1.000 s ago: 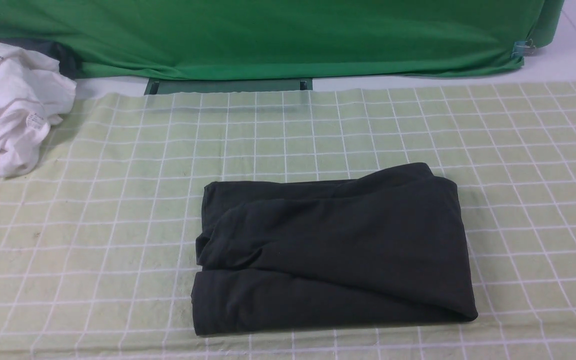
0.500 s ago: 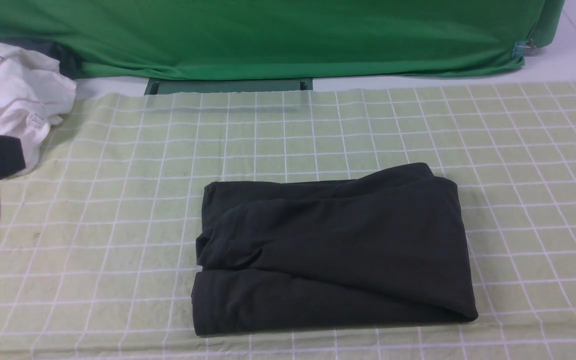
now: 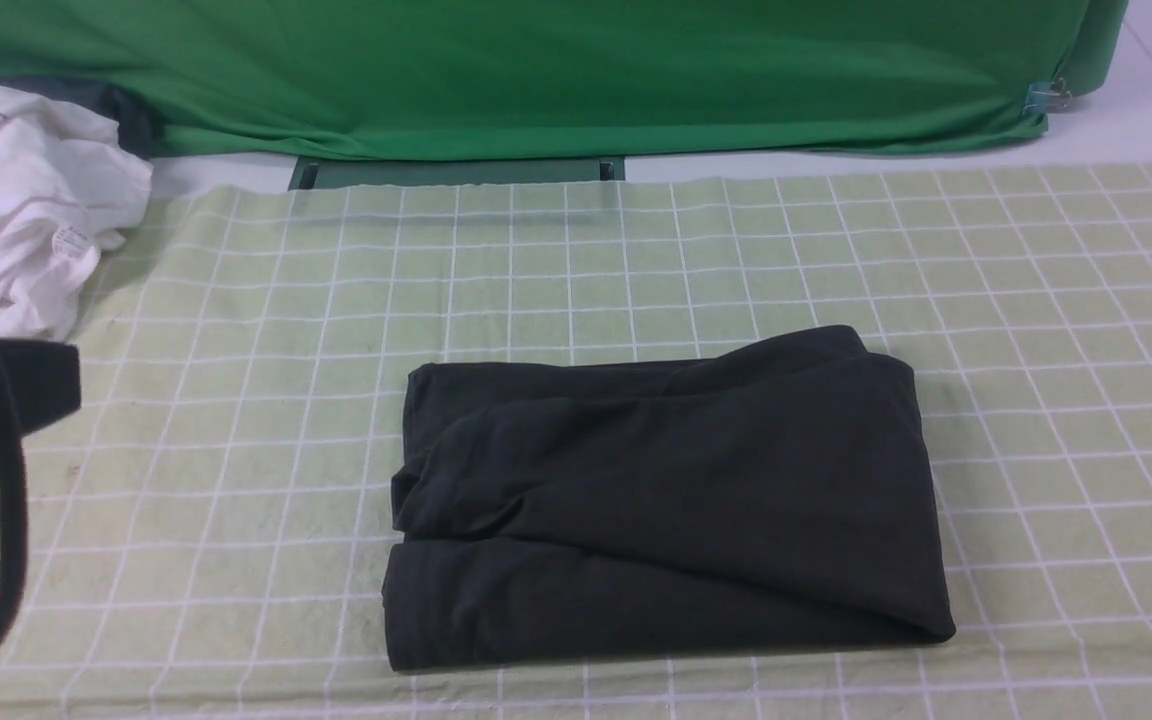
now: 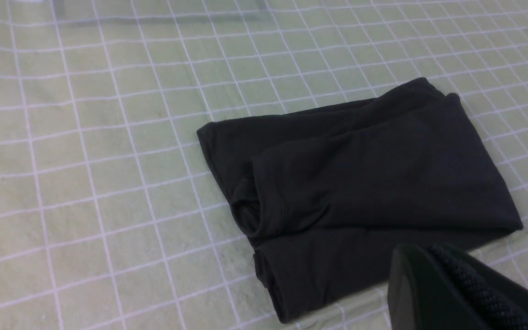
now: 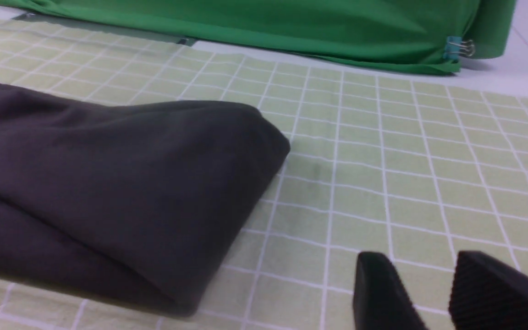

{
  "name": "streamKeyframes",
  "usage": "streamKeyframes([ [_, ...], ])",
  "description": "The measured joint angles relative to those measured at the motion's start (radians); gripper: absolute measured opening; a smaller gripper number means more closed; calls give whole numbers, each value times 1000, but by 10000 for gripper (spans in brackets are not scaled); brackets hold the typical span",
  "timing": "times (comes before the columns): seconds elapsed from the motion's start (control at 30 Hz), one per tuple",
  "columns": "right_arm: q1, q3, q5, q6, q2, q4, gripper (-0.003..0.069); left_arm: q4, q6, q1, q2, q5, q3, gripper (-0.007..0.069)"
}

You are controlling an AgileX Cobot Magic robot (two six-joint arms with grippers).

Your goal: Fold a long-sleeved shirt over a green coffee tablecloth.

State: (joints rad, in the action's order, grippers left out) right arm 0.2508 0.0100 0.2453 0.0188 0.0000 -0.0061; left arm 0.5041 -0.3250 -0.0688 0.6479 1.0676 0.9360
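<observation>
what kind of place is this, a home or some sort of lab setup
Probably a staged lab or test bench, not a home: a plain green backdrop cloth held by a binder clip, a gridded tablecloth and a folded black shirt.

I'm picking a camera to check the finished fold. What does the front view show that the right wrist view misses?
Only the front view shows the whole folded long-sleeved shirt and a crumpled white garment far left. Only the right wrist view shows the right gripper, open, empty, beside the shirt. Both show the checked green coffee tablecloth and the plain green backdrop cloth.
</observation>
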Motion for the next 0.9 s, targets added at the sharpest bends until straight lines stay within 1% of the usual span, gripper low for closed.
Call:
streamKeyframes([
  [0.1,5,0,0,0,0,0,239,16,-41,0,-125,-32,-91,13],
  [0.2,7,0,0,0,0,0,239,31,-50,0,-291,-124,-214,13],
  [0.23,8,0,0,0,0,0,239,31,-46,0,-343,-185,-252,13],
  [0.27,8,0,0,0,0,0,239,31,-44,0,-363,-207,-267,13],
  [0.33,8,0,0,0,0,0,239,28,-21,0,-479,-348,-345,13],
  [0.43,8,0,0,0,0,0,239,6,-17,0,-571,-469,-403,13],
  [0.53,8,0,0,0,0,0,239,-21,-16,0,-610,-487,-427,13],
  [0.63,8,0,0,0,0,0,239,-58,-18,0,-617,-474,-437,13],
  [0.77,8,0,0,0,0,0,239,-123,-74,0,-619,-474,-441,13],
  [0.8,8,0,0,0,0,0,239,-168,-81,0,-619,-505,-441,13],
  [0.9,8,0,0,0,0,0,239,-221,-75,0,-610,-572,-441,14],
])
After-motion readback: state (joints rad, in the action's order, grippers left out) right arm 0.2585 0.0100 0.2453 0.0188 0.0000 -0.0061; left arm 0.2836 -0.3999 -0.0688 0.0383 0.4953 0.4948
